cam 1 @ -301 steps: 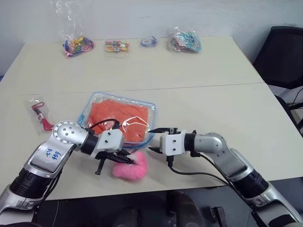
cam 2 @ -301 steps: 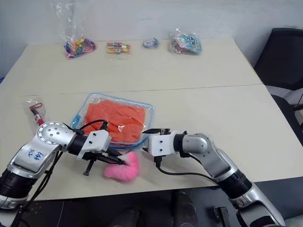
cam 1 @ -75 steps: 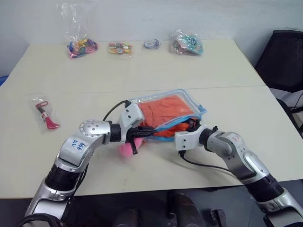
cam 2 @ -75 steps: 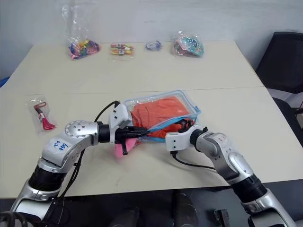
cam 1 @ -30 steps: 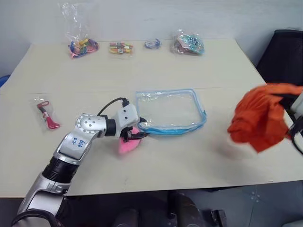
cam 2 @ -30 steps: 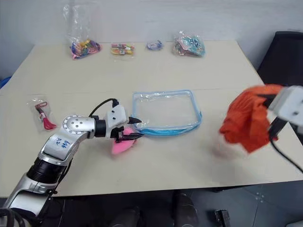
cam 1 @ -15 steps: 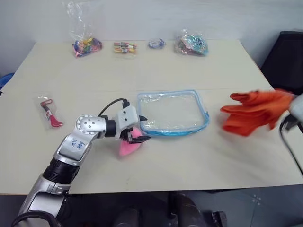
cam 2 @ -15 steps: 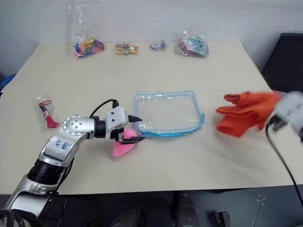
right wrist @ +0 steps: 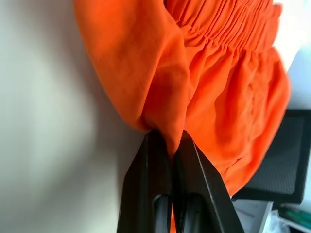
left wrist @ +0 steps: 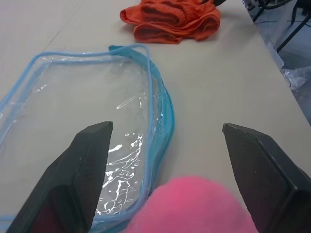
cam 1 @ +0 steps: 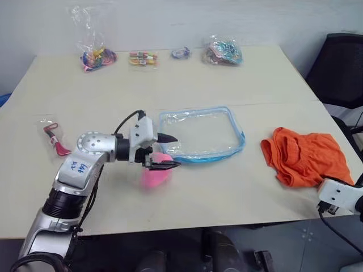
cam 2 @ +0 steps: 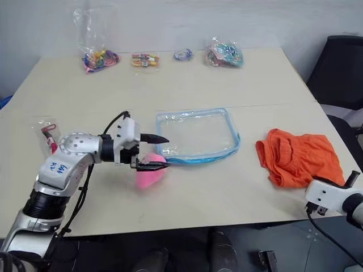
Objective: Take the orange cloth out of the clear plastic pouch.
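The left gripper (cam 1: 165, 151) is reaching sideways toward the robot's right, forearm nearly level above the table (cam 1: 187, 85), its two black fingers spread wide and holding nothing. Directly beneath its fingertips a pink plush toy (cam 1: 155, 176) is lying, and just beyond them the clear plastic pouch (cam 1: 201, 134) is resting flat and empty. Well past the pouch, the orange cloth (cam 1: 305, 156) is lying crumpled near the table's right edge. The right gripper (right wrist: 167, 145) is sitting low at that edge, pointing to the robot's left and slanting down toward the tabletop, its fingers nearly pressed together and pinching a fold of the cloth's near edge. Small bags of trinkets (cam 1: 223, 50) are lining the far side.
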You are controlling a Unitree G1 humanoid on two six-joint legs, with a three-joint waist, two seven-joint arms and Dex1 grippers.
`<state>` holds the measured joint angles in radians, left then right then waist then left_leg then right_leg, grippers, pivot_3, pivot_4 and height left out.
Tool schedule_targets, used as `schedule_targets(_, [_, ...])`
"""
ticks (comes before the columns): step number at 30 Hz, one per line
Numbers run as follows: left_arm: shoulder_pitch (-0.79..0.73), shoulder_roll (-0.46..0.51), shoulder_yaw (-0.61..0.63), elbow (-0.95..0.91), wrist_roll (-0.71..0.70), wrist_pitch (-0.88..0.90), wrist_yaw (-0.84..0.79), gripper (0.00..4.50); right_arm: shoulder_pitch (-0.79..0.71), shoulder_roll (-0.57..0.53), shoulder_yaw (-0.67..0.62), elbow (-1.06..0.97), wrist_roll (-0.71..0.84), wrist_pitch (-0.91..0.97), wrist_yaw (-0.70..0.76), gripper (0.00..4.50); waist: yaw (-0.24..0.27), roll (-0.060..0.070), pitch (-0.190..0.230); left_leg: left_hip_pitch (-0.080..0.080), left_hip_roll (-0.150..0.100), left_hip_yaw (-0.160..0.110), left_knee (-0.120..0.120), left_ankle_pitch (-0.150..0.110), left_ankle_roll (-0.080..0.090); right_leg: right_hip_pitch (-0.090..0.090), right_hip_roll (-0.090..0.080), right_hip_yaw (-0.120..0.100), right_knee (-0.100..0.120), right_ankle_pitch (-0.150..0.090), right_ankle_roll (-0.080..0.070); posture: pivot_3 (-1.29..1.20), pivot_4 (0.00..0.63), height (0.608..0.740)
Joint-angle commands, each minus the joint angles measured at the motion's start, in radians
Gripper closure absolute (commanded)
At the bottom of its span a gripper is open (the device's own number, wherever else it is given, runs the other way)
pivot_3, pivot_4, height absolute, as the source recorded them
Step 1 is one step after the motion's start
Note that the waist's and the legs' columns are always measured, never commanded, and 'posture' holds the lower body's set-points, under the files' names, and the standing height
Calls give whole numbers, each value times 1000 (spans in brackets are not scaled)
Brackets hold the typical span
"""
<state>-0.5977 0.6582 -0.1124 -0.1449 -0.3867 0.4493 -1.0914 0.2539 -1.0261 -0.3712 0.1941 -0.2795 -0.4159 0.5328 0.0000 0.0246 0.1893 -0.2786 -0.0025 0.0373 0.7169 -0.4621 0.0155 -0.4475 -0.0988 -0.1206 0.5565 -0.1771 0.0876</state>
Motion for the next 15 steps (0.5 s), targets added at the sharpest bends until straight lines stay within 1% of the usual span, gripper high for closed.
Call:
schedule_targets(1, [-45, 33, 35, 8, -32, -10, -61, 646, 41, -27, -74, -73, 89, 17, 71, 3181, 1, 0, 0, 0, 0, 0, 0, 0, 0, 0, 0, -1, 0, 0, 0, 0, 150, 740])
schedule_targets(4, [-62, 49, 35, 25, -27, -25, -94, 646, 108, -23, -128, -150, 134, 51, 135, 2159, 2, 0, 0, -1, 0, -1, -1, 0, 0, 0, 0, -1, -1, 0, 0, 0, 150, 740])
schedule_targets(6, [-70, 63, 36, 43, -24, -34, -123, 646, 167, 3, -207, -229, 181, 114, 175, 1435, 1, 0, 0, -1, 0, -1, 0, 0, 0, 0, 0, -1, -1, 0, 0, 0, 150, 740])
schedule_targets(7, [-74, 71, 36, 55, -20, -43, -138, 646, 195, 26, -252, -279, 230, 183, 201, 1068, 1, 0, 0, -1, 0, -1, 0, 0, 0, 0, 0, -1, -1, 0, 0, 0, 150, 740])
schedule_targets(10, [-86, 102, 46, 97, -18, -64, -185, 646, 268, 100, -406, -447, 457, 496, 289, 35, 2, 0, 0, -1, 0, -1, 0, 0, 0, 0, 1, -2, -1, 0, 0, 0, 150, 740])
schedule_targets(13, [-110, 134, 70, 170, -24, -100, -237, 646, 346, 147, -625, -535, 710, 851, 372, 35, 7, 0, 0, -1, 0, -1, 0, 0, 0, 0, 1, -2, -1, 0, 0, 0, 150, 740])
schedule_targets(15, [-127, 155, 83, 223, -26, -122, -275, 646, 411, 173, -762, -540, 831, 1010, 428, 35, 16, 0, 0, -2, 0, -2, 0, 0, 0, 0, 1, -2, -1, 0, 0, 0, 150, 740])
